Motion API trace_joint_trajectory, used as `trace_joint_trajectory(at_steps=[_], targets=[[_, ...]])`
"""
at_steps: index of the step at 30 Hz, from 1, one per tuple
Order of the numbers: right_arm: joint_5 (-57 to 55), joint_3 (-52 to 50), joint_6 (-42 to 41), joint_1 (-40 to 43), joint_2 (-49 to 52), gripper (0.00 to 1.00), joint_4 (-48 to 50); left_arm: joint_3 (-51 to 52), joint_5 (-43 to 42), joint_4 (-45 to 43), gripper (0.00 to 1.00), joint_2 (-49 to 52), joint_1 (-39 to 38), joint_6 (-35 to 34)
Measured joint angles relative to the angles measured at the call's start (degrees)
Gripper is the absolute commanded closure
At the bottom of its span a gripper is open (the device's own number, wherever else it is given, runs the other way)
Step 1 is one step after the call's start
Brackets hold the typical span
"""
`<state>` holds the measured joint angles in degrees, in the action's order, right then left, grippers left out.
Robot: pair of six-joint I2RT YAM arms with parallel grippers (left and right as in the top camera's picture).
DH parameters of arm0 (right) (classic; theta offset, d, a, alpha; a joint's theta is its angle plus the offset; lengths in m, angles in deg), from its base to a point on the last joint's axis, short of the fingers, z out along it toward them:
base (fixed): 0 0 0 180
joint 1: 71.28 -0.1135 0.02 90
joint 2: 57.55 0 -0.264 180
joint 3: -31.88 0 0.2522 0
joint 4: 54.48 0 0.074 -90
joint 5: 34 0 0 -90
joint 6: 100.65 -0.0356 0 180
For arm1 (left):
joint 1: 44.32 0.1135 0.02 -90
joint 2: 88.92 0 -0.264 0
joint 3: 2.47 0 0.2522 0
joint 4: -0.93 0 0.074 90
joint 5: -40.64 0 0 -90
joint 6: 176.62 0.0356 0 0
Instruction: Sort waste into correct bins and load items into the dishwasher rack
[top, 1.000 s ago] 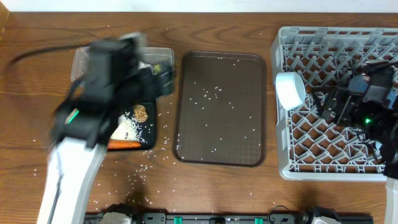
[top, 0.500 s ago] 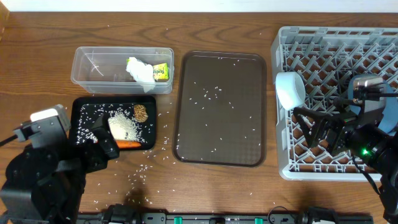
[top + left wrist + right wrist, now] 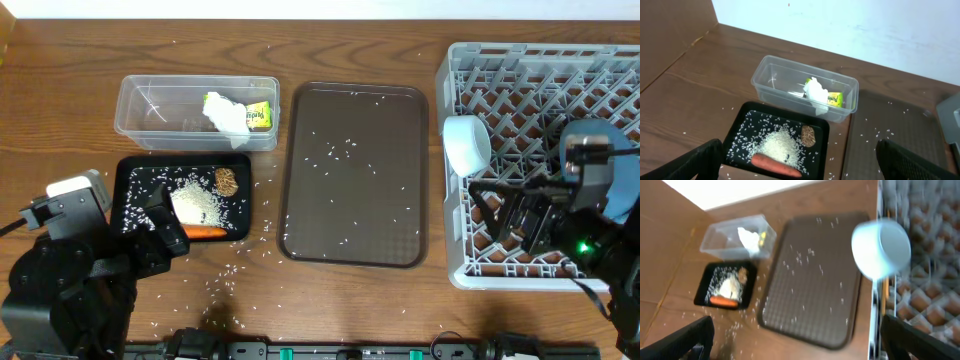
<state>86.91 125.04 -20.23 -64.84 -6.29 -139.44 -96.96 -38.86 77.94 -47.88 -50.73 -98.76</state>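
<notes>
Left gripper [image 3: 799, 150]: near-left, black fingers spread wide, nothing between them. It is held high above the table.
Right gripper [image 3: 797, 325]: also spread, empty, over the near-left part of the dishwasher rack [image 3: 500, 70]. The right wrist view is motion-blurred and shows only the finger stubs in its bottom corners.
Loose rice grains [image 3: 225, 275] are scattered on the wood table [image 3: 60, 130] near the black tray and between it and the brown serving tray [image 3: 400, 240].
The black tray is shallow, rectangular and glossy. It holds a white rice pile [image 3: 197, 205] in the middle, a thin orange carrot [image 3: 205, 233] along the near edge touching the pile, and a brown food lump [image 3: 227, 181] at the far-right corner. The overhead view has the left arm covering the tray's near-left corner.
The brown serving tray has a textured surface and rounded corners, and carries only sparse rice specks.
The rack is grey plastic lattice with pegs, cut off at the right edge. A white bowl [image 3: 467, 145] lies on its side against the rack's left wall. A pale-blue rounded shape [image 3: 615, 185] sits in the rack, mostly behind the right arm; it looks like a plate or bowl.
The clear plastic tub [image 3: 150, 110] is far-left, just beyond the black tray. A crumpled white tissue [image 3: 225, 112] lies in its right half, with a yellow-green foil wrapper [image 3: 260, 115] touching the tissue's right side. The print on the wrapper is unreadable.
</notes>
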Motion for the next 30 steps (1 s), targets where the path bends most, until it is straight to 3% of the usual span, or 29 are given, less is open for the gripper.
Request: trace_joint_trajectory(at_steps=[3,11,15,21,30], targets=[[-0.8,0.0,2.8,0.0,-0.2,0.01,-0.7,0.0,0.0,0.0,0.02,0.0,0.0,0.0],[3.6,0.0,33.0,-5.3,-3.4,0.01,0.3,0.0,0.0,0.0,0.02,0.0,0.0,0.0],[1.6,-1.8,41.0,-6.0,-6.9,0.01,2.7,0.0,0.0,0.0,0.02,0.0,0.0,0.0],[-0.9,-15.3,43.6,-6.0,-16.9,0.01,17.0,0.0,0.2,0.0,0.02,0.0,0.0,0.0],[-2.3,-47.4,34.9,-6.0,-34.5,0.01,46.9,0.0,0.2,0.0,0.02,0.0,0.0,0.0]])
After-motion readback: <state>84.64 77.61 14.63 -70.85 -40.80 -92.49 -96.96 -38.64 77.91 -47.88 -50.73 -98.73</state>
